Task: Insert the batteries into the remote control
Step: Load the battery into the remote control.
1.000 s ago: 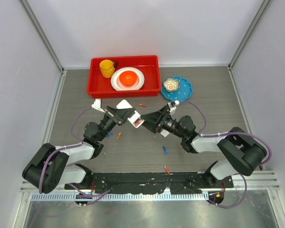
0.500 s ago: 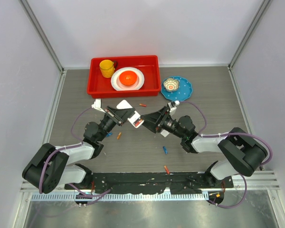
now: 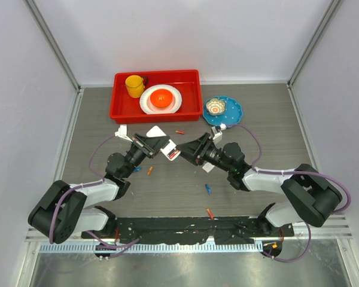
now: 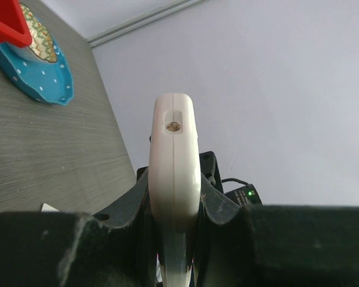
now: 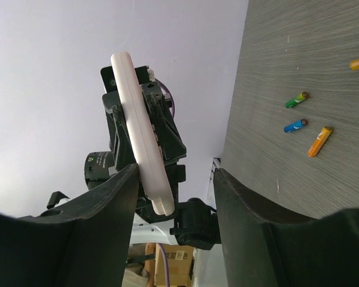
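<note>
The white remote control (image 3: 172,152) hangs above the middle of the table, and my left gripper (image 3: 163,146) is shut on it. In the left wrist view I see the remote control (image 4: 174,137) edge-on, clamped in the left gripper (image 4: 174,197). My right gripper (image 3: 184,152) faces it from the right and is open. In the right wrist view the free end of the remote control (image 5: 137,131) lies inside the right gripper (image 5: 175,179), close to one finger (image 5: 102,221). Loose batteries lie on the table: orange (image 3: 179,132), orange (image 3: 149,170), blue (image 3: 208,189), green (image 5: 296,100).
A red tray (image 3: 155,117) at the back holds a yellow cup (image 3: 134,85) and a white plate with an orange bowl (image 3: 161,97). A blue plate (image 3: 230,113) with a small bowl sits to its right. A white piece lies by the right gripper. Another orange battery (image 3: 210,213) lies by the arm bases.
The right gripper's jaws have narrowed a little around the remote's end, and the right arm's elbow has swung outward to the right. The left arm and remote have not moved.
</note>
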